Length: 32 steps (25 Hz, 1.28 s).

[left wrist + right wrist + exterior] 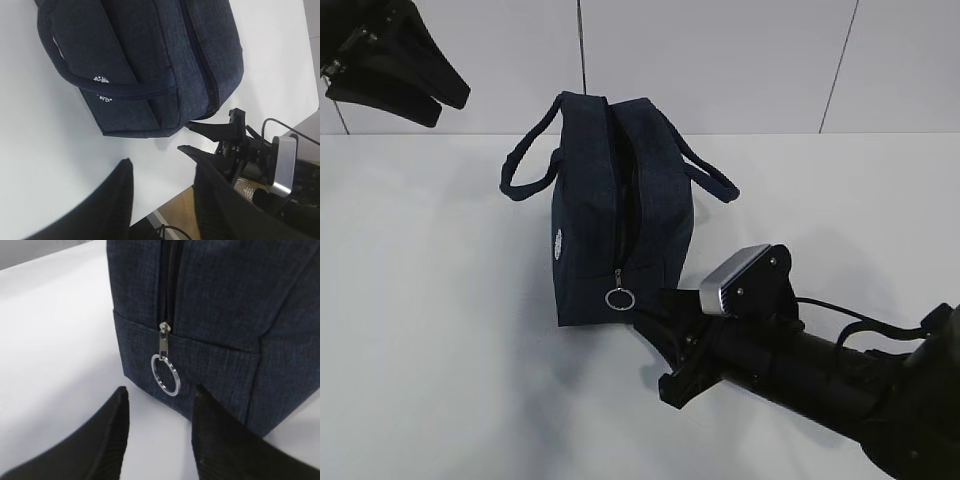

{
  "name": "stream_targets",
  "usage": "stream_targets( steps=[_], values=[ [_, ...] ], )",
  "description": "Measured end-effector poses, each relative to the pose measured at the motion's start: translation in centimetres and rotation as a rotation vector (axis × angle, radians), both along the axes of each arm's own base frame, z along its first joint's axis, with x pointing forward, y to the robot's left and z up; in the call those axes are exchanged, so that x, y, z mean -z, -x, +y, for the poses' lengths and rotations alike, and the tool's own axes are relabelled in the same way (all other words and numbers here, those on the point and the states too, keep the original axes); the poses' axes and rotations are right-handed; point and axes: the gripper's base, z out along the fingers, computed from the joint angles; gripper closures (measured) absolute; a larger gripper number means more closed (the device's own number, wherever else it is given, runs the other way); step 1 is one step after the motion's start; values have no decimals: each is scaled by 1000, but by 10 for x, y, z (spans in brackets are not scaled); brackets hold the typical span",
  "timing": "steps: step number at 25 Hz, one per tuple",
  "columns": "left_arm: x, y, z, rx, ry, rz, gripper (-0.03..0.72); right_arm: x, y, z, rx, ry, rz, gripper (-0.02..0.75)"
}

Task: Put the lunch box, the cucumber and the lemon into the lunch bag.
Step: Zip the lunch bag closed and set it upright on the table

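Lunch bag point(225, 305) ring pull point(165, 374) just beyond parted, empty right fingers point(220, 450)

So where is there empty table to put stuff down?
Bare table lies left of the lunch bag and behind its right handle. It is crowded at the bag's near end, where the right gripper sits by the ring pull.

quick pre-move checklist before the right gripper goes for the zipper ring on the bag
1. Right gripper open, holding nothing: ok.
2. Ring pull in sight, hanging free just ahead of the right fingers: ok.
3. Lunch bag upright on the table: ok.
4. Left gripper open and empty, away from the bag: ok.
5. Zipper open far enough for loading: cannot tell.
6. Lunch box, cucumber and lemon located: not ok, none in any view.
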Motion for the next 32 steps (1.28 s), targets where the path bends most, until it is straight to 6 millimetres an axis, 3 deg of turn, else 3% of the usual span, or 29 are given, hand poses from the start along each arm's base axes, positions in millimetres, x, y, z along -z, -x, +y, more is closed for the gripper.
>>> stream_targets(
  steps=[32],
  values=[
    [0,-1,0,-10,1,-12,398,24,-24,20,-56,-12,7,426]
  ],
)
